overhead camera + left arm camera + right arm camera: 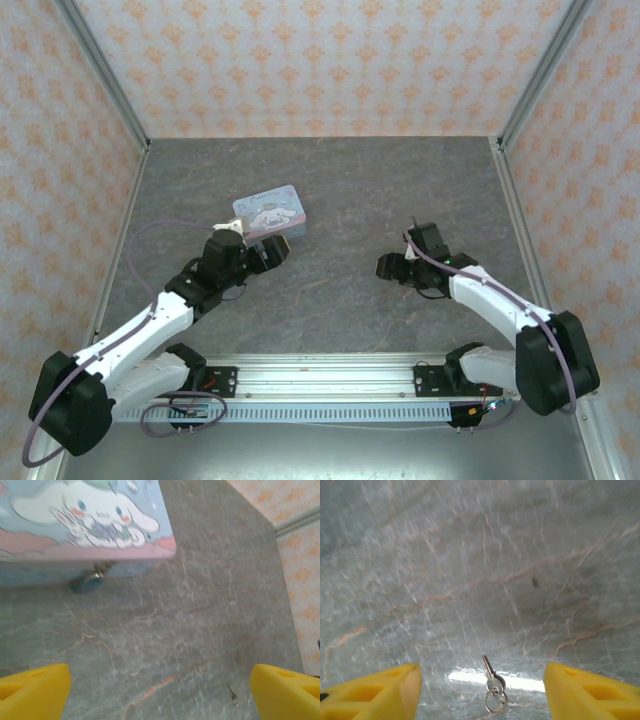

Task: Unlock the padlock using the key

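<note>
The padlock point(84, 584) is a tiny teal body with a silvery shackle point(97, 572), hanging at the near side wall of the pale blue cartoon tin point(85, 520). My left gripper point(160, 695) is open, a short way back from the padlock, with bare table between its yellow fingertips point(35, 690). A small silver key point(491, 675) on a split ring point(495, 701) lies flat on the table. My right gripper point(482, 695) is open and low over it. The key sits between the yellow fingers point(375, 695), touching neither. In the top view the left gripper point(278, 248) is at the tin point(268, 213) and the right gripper point(386, 267) is mid-table.
The grey marbled table point(330, 180) is walled by patterned panels at the back and both sides. The key also shows far off in the left wrist view as a small speck point(233, 695). An aluminium rail point(330, 380) carries the arm bases at the near edge.
</note>
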`<action>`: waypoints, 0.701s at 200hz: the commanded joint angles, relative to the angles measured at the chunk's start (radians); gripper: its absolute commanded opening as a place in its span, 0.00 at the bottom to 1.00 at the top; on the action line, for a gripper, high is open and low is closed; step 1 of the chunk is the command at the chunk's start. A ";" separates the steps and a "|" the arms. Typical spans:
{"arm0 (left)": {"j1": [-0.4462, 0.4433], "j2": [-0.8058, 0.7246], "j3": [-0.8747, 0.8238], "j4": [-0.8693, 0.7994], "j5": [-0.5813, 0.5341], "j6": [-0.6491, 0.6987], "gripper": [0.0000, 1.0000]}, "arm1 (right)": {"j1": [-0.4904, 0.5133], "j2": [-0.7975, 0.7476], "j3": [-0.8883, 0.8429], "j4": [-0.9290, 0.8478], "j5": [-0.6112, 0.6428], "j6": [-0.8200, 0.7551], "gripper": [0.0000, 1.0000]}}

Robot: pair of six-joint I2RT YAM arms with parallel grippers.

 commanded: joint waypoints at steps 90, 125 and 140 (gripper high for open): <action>-0.070 0.104 0.087 0.063 -0.048 -0.027 0.93 | 0.118 0.156 0.044 -0.084 0.092 0.060 0.40; -0.070 0.090 0.089 0.034 -0.065 -0.022 0.93 | 0.139 0.183 0.070 -0.095 0.105 0.059 0.35; -0.071 0.087 0.090 0.028 -0.070 -0.023 0.93 | 0.151 0.195 0.080 -0.098 0.116 0.060 0.34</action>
